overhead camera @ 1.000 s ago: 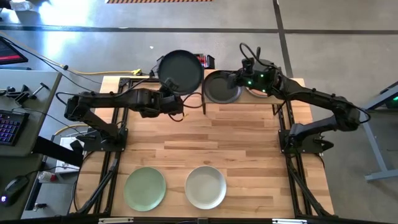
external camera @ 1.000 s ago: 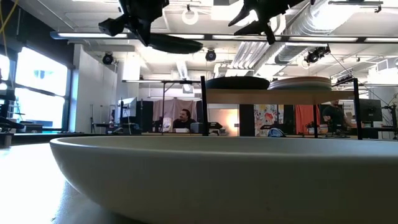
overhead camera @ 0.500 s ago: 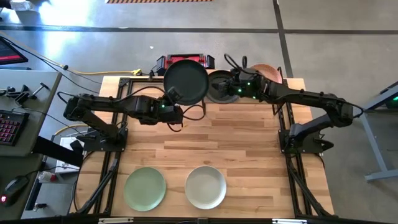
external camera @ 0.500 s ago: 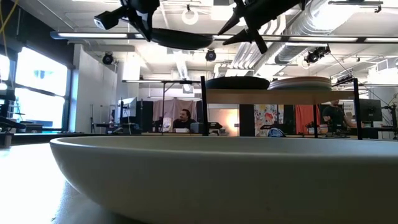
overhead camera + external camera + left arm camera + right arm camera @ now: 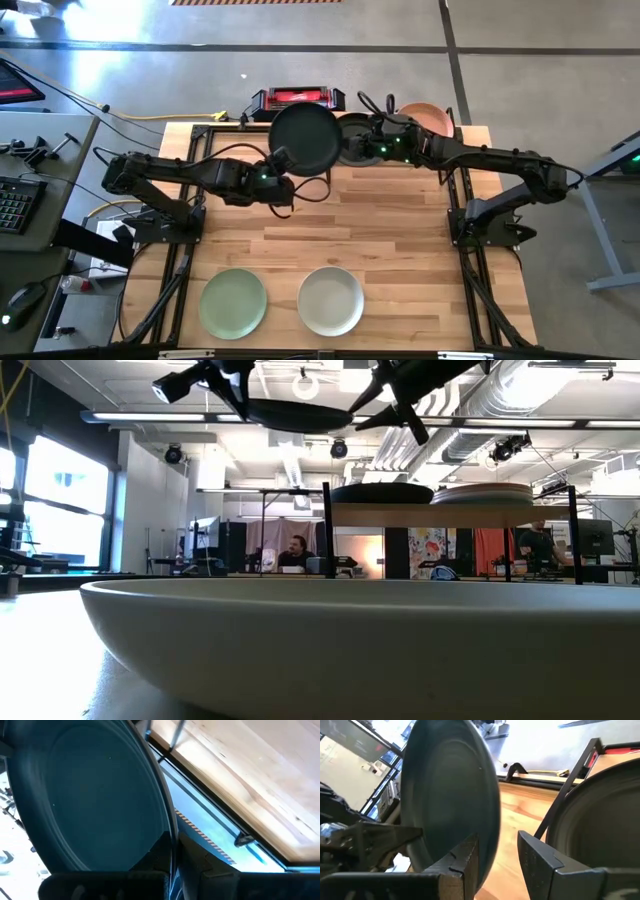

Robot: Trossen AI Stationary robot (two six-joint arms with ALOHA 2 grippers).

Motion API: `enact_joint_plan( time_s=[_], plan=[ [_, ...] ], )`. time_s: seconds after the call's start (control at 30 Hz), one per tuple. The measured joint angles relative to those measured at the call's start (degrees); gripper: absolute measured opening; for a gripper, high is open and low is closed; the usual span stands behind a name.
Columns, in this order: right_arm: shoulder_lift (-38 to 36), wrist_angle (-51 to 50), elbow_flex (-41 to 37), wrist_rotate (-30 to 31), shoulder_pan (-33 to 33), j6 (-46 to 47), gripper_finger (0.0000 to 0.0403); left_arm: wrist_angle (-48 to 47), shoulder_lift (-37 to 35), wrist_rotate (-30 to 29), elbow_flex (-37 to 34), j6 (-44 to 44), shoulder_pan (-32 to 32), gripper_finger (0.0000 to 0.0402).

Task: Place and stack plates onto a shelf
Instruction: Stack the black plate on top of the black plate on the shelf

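A black plate (image 5: pixel 305 137) is up in the air over the table's far middle, also seen as the black plate (image 5: pixel 295 415) in the low view. My left gripper (image 5: pixel 283 162) is shut on its near-left rim. My right gripper (image 5: pixel 353 150) is open at the plate's right rim (image 5: pixel 492 832), with one finger (image 5: pixel 465 860) on each face of the rim. The shelf (image 5: pixel 430 513) stands at the far edge. It carries another black plate (image 5: pixel 358 130) and a stack topped by a salmon plate (image 5: pixel 428 118). A light green plate (image 5: pixel 233 303) and an off-white plate (image 5: pixel 331 300) lie flat near the table's near edge. My left gripper pinches the black plate's rim (image 5: pixel 167 837) between its two fingers, one finger (image 5: pixel 150 857) on the inner face and the other behind. It comes slanting down from the table's left. The plate is lifted clear and about level. My right gripper straddles the opposite rim; whether a finger touches it, I cannot tell.
A red-and-black box (image 5: pixel 297 97) sits beyond the table's far edge. A thin black shelf post (image 5: pixel 570 785) stands close beside my right gripper. The bare wood of the table's middle (image 5: pixel 390 230) lies between the arms and the two near plates.
My left gripper has carried the black plate toward the table's right, close to the shelf. My right gripper has moved left from above the shelf to the plate's right rim, which uncovers the salmon plate.
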Motion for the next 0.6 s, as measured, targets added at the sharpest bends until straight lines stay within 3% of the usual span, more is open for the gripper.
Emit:
enact_joint_plan(
  time_s=[0.33, 0.6],
  plan=[
    [-0.02, 0.01, 0.0, 1.76, 0.02, 2.38, 0.0108, 3.98, 0.0, 0.02, -0.01, 1.66, 0.01, 0.0005],
    [-0.02, 0.05, 0.0, 1.73, 0.02, 2.32, 0.0026, 4.13, 0.0, 3.57, -0.02, -1.8, 0.15, 0.0008]
  ],
)
